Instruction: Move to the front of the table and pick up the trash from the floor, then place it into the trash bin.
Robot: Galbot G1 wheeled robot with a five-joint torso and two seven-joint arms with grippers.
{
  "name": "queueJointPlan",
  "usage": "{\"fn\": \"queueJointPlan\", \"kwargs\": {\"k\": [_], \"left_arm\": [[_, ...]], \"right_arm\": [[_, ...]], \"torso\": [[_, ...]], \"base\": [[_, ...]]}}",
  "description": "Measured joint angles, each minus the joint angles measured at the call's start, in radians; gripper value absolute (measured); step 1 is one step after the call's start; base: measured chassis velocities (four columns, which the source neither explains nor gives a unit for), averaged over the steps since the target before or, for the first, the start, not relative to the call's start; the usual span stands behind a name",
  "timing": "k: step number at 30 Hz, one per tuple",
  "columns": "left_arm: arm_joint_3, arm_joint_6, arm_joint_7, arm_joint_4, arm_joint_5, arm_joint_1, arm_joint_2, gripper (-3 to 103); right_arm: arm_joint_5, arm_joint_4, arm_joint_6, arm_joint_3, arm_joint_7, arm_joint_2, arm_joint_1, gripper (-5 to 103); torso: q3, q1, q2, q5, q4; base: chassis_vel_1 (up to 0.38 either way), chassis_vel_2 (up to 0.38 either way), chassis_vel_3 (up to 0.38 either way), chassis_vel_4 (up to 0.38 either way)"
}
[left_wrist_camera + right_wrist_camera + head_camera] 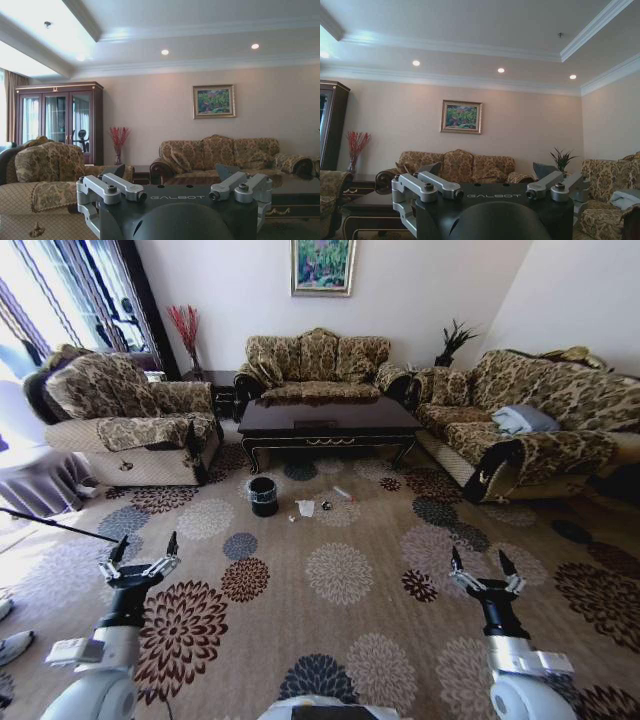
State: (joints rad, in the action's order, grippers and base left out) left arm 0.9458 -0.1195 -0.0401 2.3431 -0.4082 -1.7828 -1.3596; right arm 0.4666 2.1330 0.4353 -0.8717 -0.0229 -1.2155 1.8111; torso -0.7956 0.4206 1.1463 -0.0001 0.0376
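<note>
the robot faces the coffee table (328, 423) from well back on the floral carpet (340, 575). the table stands at 12 o'clock in the head view, in front of the centre sofa (318, 365), with an armchair (125, 420) at 10 o'clock and a long sofa (530, 415) at 2 o'clock.

the trash bin (263, 496) stands upright on the carpet just in front of the table's front-left leg. the trash lies to its 3 o'clock side, near but apart from it: a white paper napkin (306, 507), a slim bottle with red cap (343, 493) closer to the table, and small wrapper scraps (325, 505) between them. the scraps are too small to identify further.

the left gripper (143, 549) hangs at 8 o'clock in the head view, above the carpet, fingers spread wide, holding nothing. the right gripper (479, 563) hangs at 4 o'clock, fingers likewise spread wide, holding nothing. both grippers are well apart from the trash and the bin.

in the left wrist view the left gripper (170, 172) points level toward the sofa and a framed painting (214, 101); the right wrist view shows the right gripper (487, 172) aimed the same way.
</note>
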Motion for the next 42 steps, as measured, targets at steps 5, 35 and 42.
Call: {"fn": "queueJointPlan", "kwargs": {"k": [5, 35, 42], "left_arm": [[0.010, 0.007, 0.031, 0.015, -0.002, -0.007, -0.003, 100], [0.002, -0.009, 0.051, 0.036, 0.048, -0.023, -0.052, 100], [0.002, -0.010, 0.050, 0.031, 0.047, -0.020, -0.051, 100]], "right_arm": [[0.020, 0.004, 0.012, 0.005, 0.008, -0.002, -0.004, 100], [0.007, 0.004, 0.039, -0.001, 0.003, -0.027, -0.006, 100], [0.005, -0.005, 0.039, 0.004, 0.004, -0.035, -0.011, 100]], "torso": [[0.000, 0.000, 0.000, 0.0001, 0.0000], [0.050, -0.040, -0.089, 0.0001, 0.0001], [0.073, -0.058, -0.131, 0.0001, 0.0001]], "base": [[0.000, 0.000, 0.000, 0.000], [0.000, 0.000, 0.000, 0.000], [0.000, 0.000, 0.000, 0.000]]}}
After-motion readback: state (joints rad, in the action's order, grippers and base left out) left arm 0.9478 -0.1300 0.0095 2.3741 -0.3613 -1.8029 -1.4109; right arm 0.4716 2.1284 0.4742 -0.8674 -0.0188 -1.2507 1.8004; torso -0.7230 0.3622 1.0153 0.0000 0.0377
